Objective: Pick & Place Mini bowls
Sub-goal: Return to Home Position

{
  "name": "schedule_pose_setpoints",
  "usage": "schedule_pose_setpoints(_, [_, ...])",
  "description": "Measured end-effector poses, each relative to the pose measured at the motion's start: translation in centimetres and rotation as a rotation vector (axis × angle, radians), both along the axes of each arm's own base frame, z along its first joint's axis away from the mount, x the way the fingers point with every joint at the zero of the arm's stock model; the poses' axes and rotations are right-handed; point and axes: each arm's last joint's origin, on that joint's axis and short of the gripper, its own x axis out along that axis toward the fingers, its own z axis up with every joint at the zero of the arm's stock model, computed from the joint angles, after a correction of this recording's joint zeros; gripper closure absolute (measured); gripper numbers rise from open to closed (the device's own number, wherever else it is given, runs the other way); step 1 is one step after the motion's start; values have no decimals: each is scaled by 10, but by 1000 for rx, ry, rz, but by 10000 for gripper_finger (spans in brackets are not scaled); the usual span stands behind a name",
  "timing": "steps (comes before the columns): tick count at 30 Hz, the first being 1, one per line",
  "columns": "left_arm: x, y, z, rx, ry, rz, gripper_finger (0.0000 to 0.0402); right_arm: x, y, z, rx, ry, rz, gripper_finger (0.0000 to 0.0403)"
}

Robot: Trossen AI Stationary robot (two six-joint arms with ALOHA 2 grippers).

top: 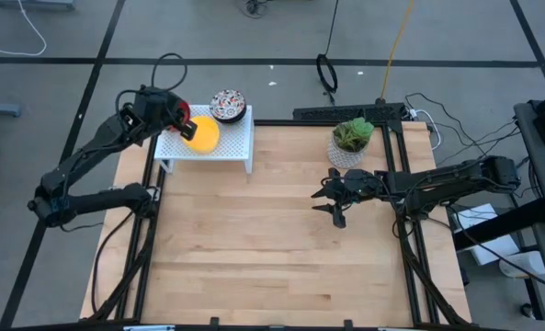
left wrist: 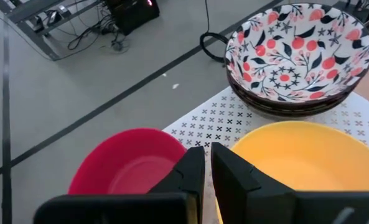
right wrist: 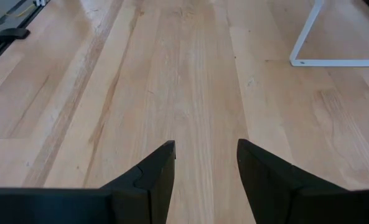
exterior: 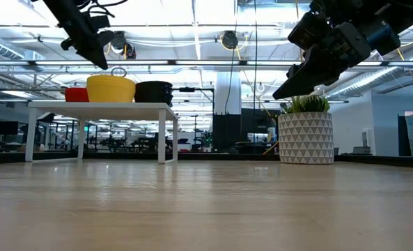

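A white perforated rack (top: 233, 147) stands at the table's far left and carries the mini bowls. On it sit a red bowl (left wrist: 131, 165), a yellow bowl (left wrist: 302, 155) and a white bowl with a red-and-dark flower pattern (left wrist: 296, 53), which tops a small stack. My left gripper (left wrist: 207, 158) hovers just above the rack, over the gap between the red and yellow bowls, shut and holding nothing. My right gripper (right wrist: 206, 152) hangs open above the bare wood right of the table's middle (top: 327, 200), with nothing between its fingers.
A white patterned pot with a green plant (top: 350, 142) stands at the far right, just behind my right gripper. Bare wooden table top (top: 254, 248) spreads across the middle and the near side. Black frame rails (top: 410, 248) run along the left and right edges.
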Motion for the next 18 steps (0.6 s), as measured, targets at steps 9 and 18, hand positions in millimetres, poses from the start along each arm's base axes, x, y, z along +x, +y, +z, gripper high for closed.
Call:
schedule_pose_setpoints(9, [-7,-11,9,25,-64,-11,366,-2,0,3,19,-15,-13,243])
schedule_pose_setpoints(18, [-41,-51,33,127,-247,-34,366,-19,0,29,-56,-136,5,243])
